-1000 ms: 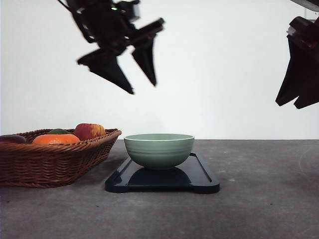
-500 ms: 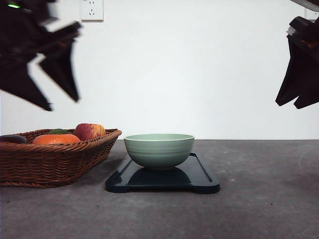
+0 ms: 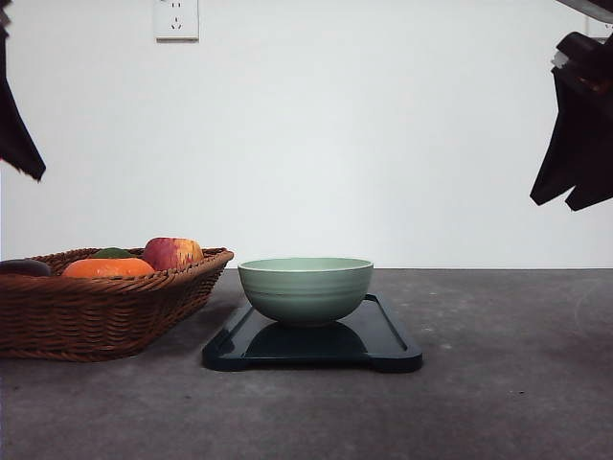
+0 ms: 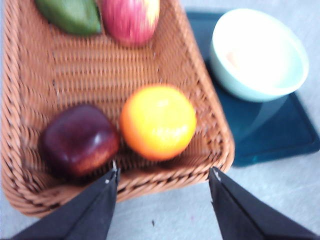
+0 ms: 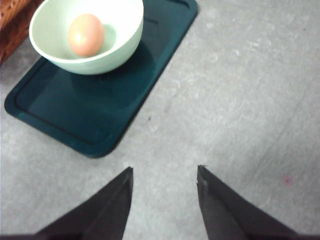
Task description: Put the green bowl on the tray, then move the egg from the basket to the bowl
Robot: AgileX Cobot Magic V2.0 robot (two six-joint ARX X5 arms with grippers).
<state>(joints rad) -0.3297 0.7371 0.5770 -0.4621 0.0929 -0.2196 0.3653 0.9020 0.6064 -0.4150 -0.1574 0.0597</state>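
The green bowl (image 3: pixel 305 287) stands upright on the black tray (image 3: pixel 388 350). In the right wrist view the egg (image 5: pixel 86 35) lies inside the bowl (image 5: pixel 122 42). The wicker basket (image 3: pixel 96 311) sits left of the tray, its rim close to the bowl. My left gripper (image 4: pixel 164 176) hangs open and empty above the basket's (image 4: pixel 60 75) near rim; one of its fingers (image 3: pixel 16 134) shows at the left edge of the front view. High at the right, my right gripper (image 5: pixel 165 169) is open over bare table beside the tray (image 5: pixel 100 110).
The basket holds an orange (image 4: pixel 157 122), a dark red fruit (image 4: pixel 77 140), a red apple (image 4: pixel 131 20) and a green fruit (image 4: pixel 70 15). Grey table (image 3: pixel 498 383) stretches right of the tray. A white wall with a socket (image 3: pixel 176 19) stands behind.
My left arm has swung from above the bowl to the left, over the basket, and nearly out of the front view. The right arm, bowl and tray have stayed put.
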